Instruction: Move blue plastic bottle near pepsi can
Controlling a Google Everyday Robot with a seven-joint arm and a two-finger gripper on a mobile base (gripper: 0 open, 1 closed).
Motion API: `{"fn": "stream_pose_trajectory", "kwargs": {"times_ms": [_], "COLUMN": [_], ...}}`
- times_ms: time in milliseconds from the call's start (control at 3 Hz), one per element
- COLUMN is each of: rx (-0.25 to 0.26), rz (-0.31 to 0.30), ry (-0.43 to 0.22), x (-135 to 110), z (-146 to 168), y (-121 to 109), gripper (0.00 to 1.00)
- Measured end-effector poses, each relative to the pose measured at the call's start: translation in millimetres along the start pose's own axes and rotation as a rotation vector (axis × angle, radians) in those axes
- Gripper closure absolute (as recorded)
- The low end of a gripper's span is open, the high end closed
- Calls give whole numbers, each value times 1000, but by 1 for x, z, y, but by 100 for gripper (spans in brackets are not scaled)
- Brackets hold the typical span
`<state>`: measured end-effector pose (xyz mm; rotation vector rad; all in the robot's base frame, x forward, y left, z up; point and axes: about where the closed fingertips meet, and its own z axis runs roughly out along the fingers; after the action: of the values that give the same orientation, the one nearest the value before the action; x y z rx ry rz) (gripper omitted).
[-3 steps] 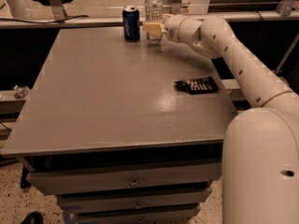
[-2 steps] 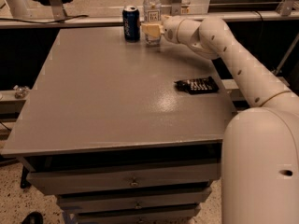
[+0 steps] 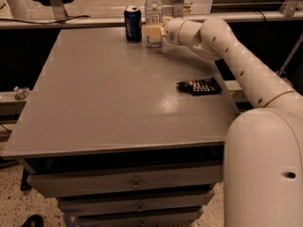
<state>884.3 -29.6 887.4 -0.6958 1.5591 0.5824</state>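
The blue plastic bottle [image 3: 152,9], clear with a white cap and white label, stands upright at the far edge of the grey table [image 3: 118,98]. The pepsi can [image 3: 133,23], short and dark blue with a silver top, stands just left of it with a small gap between them. My gripper [image 3: 151,32] reaches in from the right and is opening around the bottle's lower part. One cream finger [image 3: 153,30] covers the bottle's front. The bottle's base looks to rest on the table.
A flat black packet [image 3: 200,86] lies near the table's right edge. My white arm [image 3: 236,56] spans the right side above it. Drawers [image 3: 135,183] sit under the table front. A rail and metal frame run behind the far edge.
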Motion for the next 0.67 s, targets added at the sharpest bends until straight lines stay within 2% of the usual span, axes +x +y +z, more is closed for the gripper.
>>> {"fn": "stream_pose_trajectory", "kwargs": {"times_ms": [667], "rx": [6], "rz": [0], "ry": [12], "x": [2], "z": [-3], "y": [-1], "gripper": [13]}}
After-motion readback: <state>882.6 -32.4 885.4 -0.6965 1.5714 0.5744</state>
